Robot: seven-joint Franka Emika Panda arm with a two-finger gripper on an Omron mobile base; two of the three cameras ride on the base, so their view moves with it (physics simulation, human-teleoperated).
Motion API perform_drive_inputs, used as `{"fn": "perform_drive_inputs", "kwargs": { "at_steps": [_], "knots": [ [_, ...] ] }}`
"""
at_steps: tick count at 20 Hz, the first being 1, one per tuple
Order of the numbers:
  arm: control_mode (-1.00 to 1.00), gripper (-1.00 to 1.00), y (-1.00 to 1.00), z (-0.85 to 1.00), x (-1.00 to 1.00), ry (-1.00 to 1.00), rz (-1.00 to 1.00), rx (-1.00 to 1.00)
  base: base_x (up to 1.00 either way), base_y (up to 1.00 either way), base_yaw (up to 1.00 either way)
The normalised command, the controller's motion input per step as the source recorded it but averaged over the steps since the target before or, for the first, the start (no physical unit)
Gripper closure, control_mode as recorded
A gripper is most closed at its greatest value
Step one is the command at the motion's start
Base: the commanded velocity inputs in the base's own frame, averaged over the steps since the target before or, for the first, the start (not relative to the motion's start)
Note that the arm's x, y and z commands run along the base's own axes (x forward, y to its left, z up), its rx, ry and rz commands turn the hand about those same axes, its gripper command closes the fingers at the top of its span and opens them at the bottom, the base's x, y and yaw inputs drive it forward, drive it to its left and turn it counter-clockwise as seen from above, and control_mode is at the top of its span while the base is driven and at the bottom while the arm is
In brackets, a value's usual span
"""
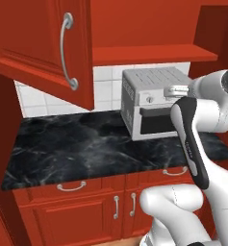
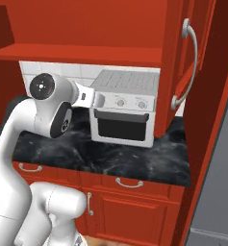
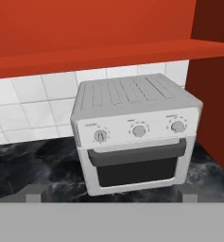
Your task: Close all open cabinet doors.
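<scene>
Fingers spread wide, holding nothing, facing the toaster oven.
Toaster oven is sitting at the tabletop back edge; two cabinet doors are standing open above its side edges.

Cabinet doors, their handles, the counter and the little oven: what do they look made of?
Cabinet doors: glossy red painted wood, by the raised panel, though laminate is possible. Handles: polished metal, silver with highlights. Counter: black stone, probably marble, with pale veins and a sheen. Oven: light grey brushed metal, likely steel, with a dark window that looks like glass.
</scene>
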Motion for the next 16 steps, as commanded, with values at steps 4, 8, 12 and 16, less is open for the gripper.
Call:
{"fn": "perform_drive_inputs", "kwargs": {
  "at_steps": [4, 8, 12, 16],
  "knots": [
    [1.0, -1.0, 0.0, 0.0, 0.0, 0.0, 0.0, 0.0, 0.44, 0.24, -0.15],
    [1.0, -1.0, 0.0, 0.0, 0.0, 0.0, 0.0, 0.0, 0.34, 0.13, -0.1],
    [1.0, -1.0, 0.0, 0.0, 0.0, 0.0, 0.0, 0.0, 0.2, 0.1, -0.02],
    [1.0, -1.0, 0.0, 0.0, 0.0, 0.0, 0.0, 0.0, 0.11, 0.18, 0.03]
  ]
}}
